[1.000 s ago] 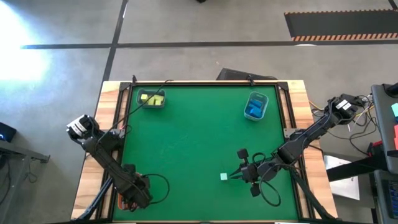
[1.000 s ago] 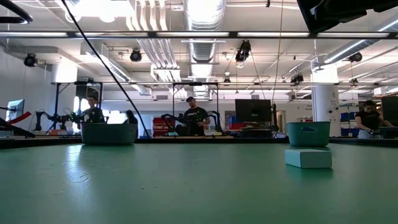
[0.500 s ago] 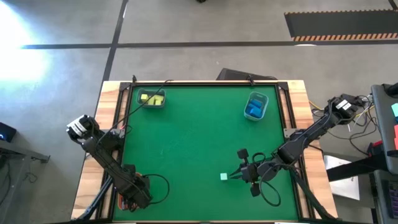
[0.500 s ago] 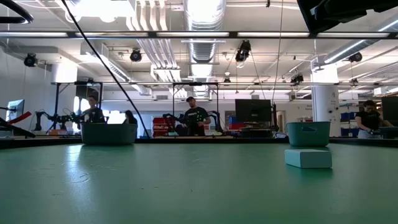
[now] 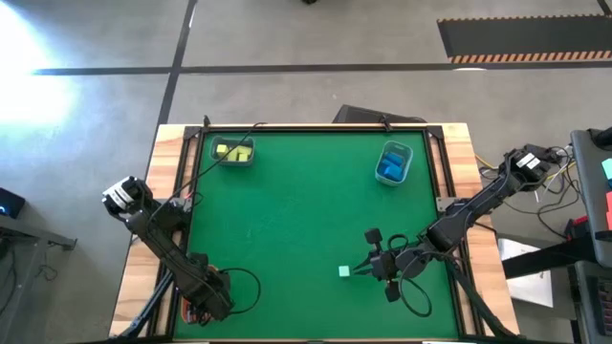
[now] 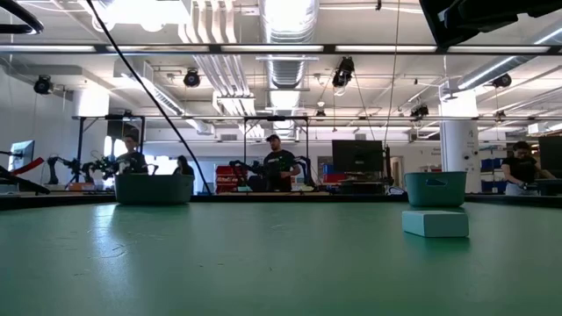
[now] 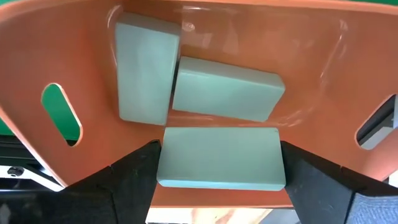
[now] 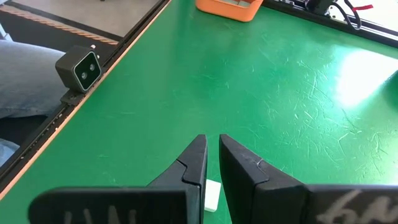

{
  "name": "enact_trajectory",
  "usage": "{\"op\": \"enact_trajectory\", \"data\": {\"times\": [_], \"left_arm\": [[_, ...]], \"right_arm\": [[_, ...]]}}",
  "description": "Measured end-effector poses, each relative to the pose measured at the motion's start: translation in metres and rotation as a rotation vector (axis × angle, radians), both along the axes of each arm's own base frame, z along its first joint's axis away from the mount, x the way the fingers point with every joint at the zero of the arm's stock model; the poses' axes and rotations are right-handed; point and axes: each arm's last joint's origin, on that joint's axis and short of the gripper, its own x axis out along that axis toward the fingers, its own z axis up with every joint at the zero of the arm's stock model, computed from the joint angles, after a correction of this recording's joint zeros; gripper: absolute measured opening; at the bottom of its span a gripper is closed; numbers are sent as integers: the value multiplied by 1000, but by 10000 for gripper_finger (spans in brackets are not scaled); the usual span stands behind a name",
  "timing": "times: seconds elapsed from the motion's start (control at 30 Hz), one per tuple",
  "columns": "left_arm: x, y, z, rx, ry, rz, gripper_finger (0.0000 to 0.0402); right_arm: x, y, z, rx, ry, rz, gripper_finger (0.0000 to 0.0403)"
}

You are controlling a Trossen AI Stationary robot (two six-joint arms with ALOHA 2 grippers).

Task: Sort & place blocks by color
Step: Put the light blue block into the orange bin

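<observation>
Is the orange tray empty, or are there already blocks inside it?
Not empty. In the left wrist view the orange tray holds two mint blocks lying flat; the left gripper holds a third over it.

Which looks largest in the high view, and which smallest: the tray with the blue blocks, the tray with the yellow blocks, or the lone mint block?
1. Tray with blue blocks: largest.
2. Tray with yellow blocks: slightly smaller, though the two trays are close in size.
3. Lone mint block by the right gripper: clearly smallest.
</observation>
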Motion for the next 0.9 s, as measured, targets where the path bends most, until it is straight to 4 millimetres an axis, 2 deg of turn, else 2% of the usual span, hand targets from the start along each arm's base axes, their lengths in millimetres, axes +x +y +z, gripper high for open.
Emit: {"op": "enact_trajectory", "data": {"times": [0.37,0.67,0.9], "left_arm": [[1,-2,0,-30,5,1,292],[1,-2,0,-35,2,0,324],[1,-2,1,-34,3,3,328]], "right_arm": [[0,0,0,0,0,0,31],[0,0,0,0,0,0,31],[0,0,0,0,0,0,31]]}}
